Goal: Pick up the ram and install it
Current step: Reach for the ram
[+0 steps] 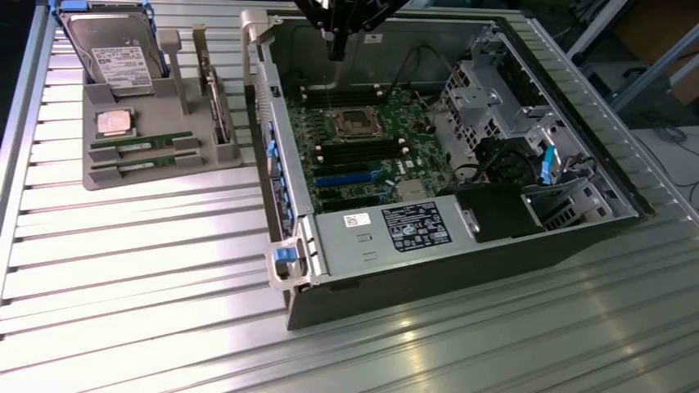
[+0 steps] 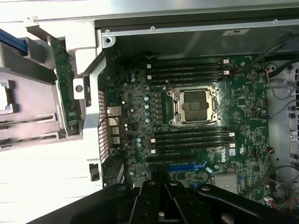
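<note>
Over the far end of the open computer case (image 1: 595,192), the gripper (image 1: 336,54) hangs point-down above the motherboard (image 1: 355,160). Its fingers are pressed together into one narrow tip and nothing sits between them. It touches no part.

Ram: not picked up, not installed. The ram stick (image 1: 146,143) sits lengthwise between grey blocks in the grey parts tray (image 1: 164,176). The second ram stick (image 1: 140,163) lies parallel, just beside it, along the tray's edge nearest the exterior camera. Both are well apart from the gripper, with the case's side wall between.

Tray: stands on the ribbed metal table (image 1: 164,270), near its far corner on the exterior view's left and just beside the case. It also carries:
- a square silver-topped processor (image 1: 114,121), just behind the ram sticks;
- a hard drive (image 1: 114,57), upright at the tray's far edge;
- an expansion card (image 1: 218,106), on edge along the tray side next to the case.

Wrist view, looking down on the board: the processor socket (image 2: 194,105) sits mid-board. One bank of black memory slots (image 2: 187,70) lies on one side of it and a second slot bank (image 2: 191,137) on the other. The dark gripper body is nearest the blue card slot (image 2: 180,166).
</note>
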{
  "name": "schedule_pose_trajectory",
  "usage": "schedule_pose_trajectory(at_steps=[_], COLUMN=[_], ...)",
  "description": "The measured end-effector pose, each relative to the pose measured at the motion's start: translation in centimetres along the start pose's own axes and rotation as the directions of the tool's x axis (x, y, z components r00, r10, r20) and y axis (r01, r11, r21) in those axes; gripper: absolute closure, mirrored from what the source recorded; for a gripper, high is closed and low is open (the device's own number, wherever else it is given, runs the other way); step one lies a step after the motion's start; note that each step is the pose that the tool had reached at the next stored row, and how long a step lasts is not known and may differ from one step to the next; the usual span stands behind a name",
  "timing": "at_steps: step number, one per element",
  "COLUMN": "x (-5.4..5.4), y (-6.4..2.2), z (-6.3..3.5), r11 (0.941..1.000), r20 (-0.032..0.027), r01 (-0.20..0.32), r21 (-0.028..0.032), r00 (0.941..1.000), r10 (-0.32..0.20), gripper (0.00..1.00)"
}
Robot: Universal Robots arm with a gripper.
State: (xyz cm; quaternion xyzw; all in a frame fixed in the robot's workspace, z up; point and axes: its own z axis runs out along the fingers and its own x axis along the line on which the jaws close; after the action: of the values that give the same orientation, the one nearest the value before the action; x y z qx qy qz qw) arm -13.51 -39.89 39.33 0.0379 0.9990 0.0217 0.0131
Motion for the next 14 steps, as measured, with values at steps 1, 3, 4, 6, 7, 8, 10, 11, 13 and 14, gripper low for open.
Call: schedule_pose_trajectory(at_steps=[1, 3, 4, 6, 7, 8, 10, 11, 13, 14], x=[0.02, 0.06, 0.09, 0.15, 0.18, 0.26, 0.37, 0.41, 0.49, 0.51], y=[0.00, -0.01, -0.01, -0.01, -0.01, -0.02, -0.03, -0.03, -0.04, -0.04], z=[0.00, 0.00, 0.00, 0.00, 0.00, -0.01, -0.01, -0.01, -0.01, -0.02], r11=[1.0000, 1.0000, 1.0000, 1.0000, 1.0000, 1.0000, 1.0000, 1.0000, 1.0000, 1.0000], r20=[0.0000, 0.0000, 0.0000, 0.0000, 0.0000, 0.0000, 0.0000, 0.0000, 0.0000, 0.0000], r01=[0.000, 0.000, 0.000, 0.000, 0.000, 0.000, 0.000, 0.000, 0.000, 0.000], r21=[0.0000, 0.0000, 0.0000, 0.0000, 0.0000, 0.0000, 0.0000, 0.0000, 0.0000, 0.0000], r00=[1.0000, 1.0000, 1.0000, 1.0000, 1.0000, 1.0000, 1.0000, 1.0000, 1.0000, 1.0000], r10=[0.000, 0.000, 0.000, 0.000, 0.000, 0.000, 0.000, 0.000, 0.000, 0.000], gripper=[0.90, 0.90, 0.90, 0.90, 0.90, 0.90, 0.90, 0.90, 0.90, 0.90])
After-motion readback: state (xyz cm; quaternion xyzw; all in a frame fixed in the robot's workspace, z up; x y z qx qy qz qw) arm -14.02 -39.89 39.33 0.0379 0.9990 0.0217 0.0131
